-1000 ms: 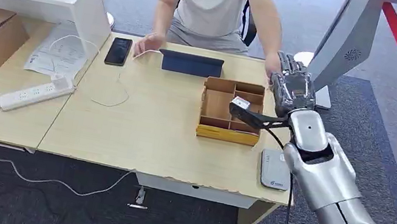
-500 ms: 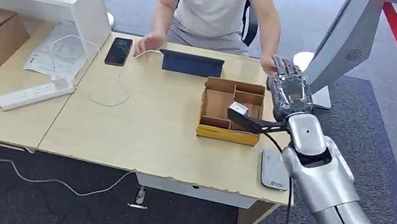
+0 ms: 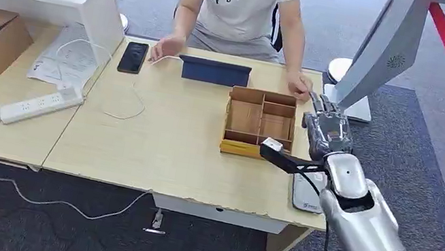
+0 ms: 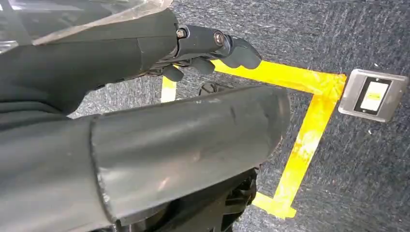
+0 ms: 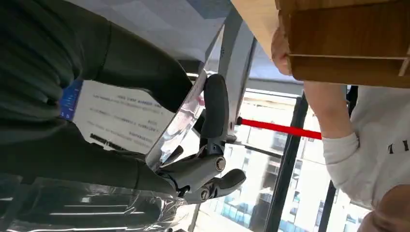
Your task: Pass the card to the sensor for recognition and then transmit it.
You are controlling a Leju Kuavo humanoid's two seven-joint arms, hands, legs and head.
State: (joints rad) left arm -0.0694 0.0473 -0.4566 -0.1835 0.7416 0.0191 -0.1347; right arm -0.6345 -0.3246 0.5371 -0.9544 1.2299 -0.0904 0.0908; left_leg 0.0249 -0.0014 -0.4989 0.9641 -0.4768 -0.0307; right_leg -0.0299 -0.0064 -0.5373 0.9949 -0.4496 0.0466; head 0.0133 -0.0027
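Right hand (image 3: pixel 324 128) pinching card (image 5: pixel 126 124) thumb-to-finger, just past sensor (image 3: pixel 307 191), beside box (image 3: pixel 259 123). Left hand (image 4: pixel 212 46) hangs over floor, fingers curled, holding nothing.

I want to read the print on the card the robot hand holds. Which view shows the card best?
The right wrist view: the card lies close, its printed face toward the camera, pinched by the right robot hand. The head view shows that hand from behind, hiding the card. The left wrist view looks at the floor.

The right robot hand (image 3: pixel 324 131), gripping the card (image 5: pixel 123 118), has drawn back from beside the person's hand (image 3: pixel 299 83) towards the sensor (image 3: pixel 307 190).
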